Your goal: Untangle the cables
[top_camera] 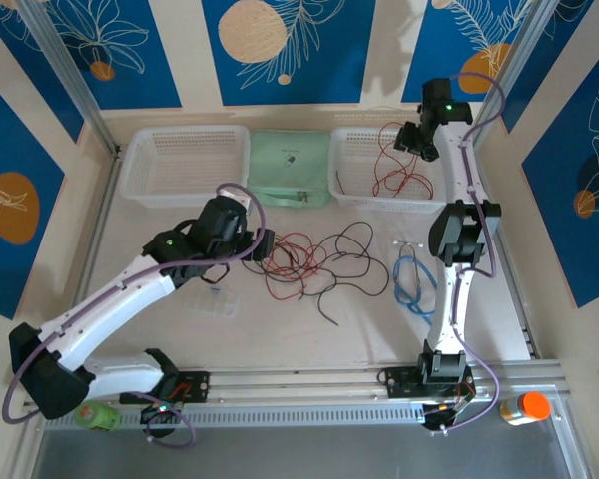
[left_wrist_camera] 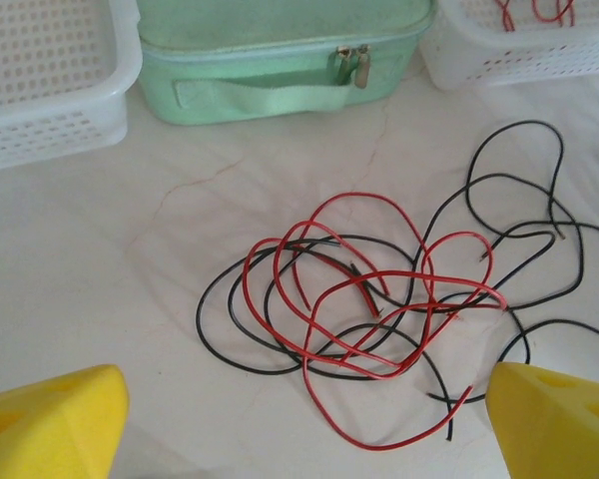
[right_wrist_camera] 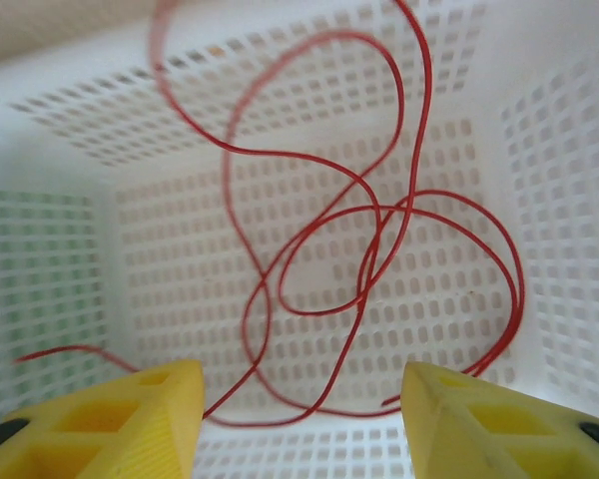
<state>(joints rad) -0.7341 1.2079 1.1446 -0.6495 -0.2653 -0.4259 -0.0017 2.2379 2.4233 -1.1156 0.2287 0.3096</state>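
— Cables (top_camera: 309, 261): where are they, pls?
— Most lie in one red-and-black tangle (left_wrist_camera: 369, 309) on the table (top_camera: 379, 339), btw your two arms and in front of the green zip case (top_camera: 290, 165). On your left wrist cam the red loops cross over the black ones.
— And the rest?
— One red wire (top_camera: 394, 170) sits curled inside the right basket (top_camera: 364, 203) (loose loops over its floor, per your right wrist cam).
— Grippers?
— Your left gripper (top_camera: 263, 244) hovers by the tangle's left edge, jaws spread wide w/ nothing btw them. Your right gripper (top_camera: 411, 140) hangs over the right basket, fingers (right_wrist_camera: 130, 419) parted. The red wire lies below them, and as far as the cam shows it isn't pinched.
— Anything else nearby?
— A light blue cable (top_camera: 414, 284) on the table by your right arm, apart from the tangle.
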